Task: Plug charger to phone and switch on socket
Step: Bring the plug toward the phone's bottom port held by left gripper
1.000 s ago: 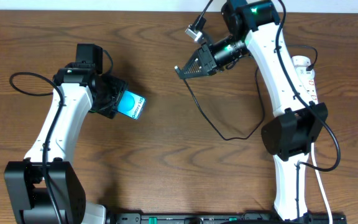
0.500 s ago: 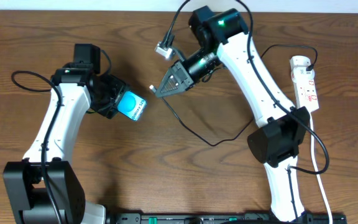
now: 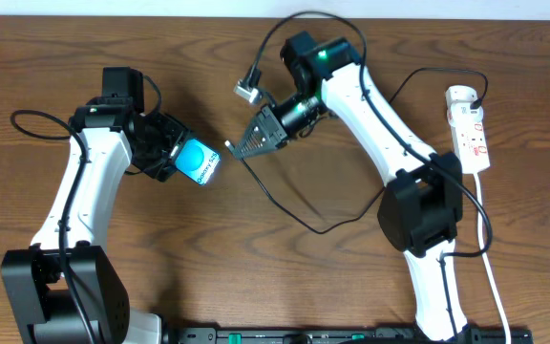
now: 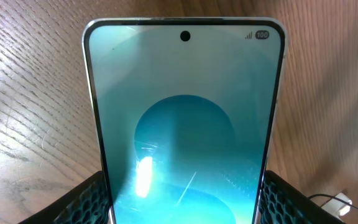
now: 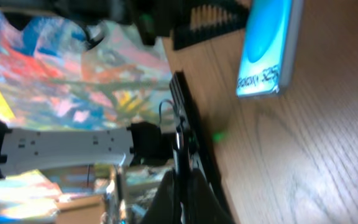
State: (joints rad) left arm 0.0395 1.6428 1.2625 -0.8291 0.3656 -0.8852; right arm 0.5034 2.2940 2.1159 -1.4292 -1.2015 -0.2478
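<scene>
With the charger (image 3: 318,229) clamped, right fingers (image 3: 254,141) have neared the phone (image 3: 199,161) that left fingers (image 4: 87,202) grip.

The phone (image 3: 200,162) – cyan-teal screen lit, dark edges, "Galaxy S25" lettering – sits tilted, left of the table's centre. The charger (image 3: 304,218), a thin black cable, has its small tip just beside the phone and loops across the middle toward the white socket (image 3: 471,129), which lies along the right edge near the far corner
</scene>
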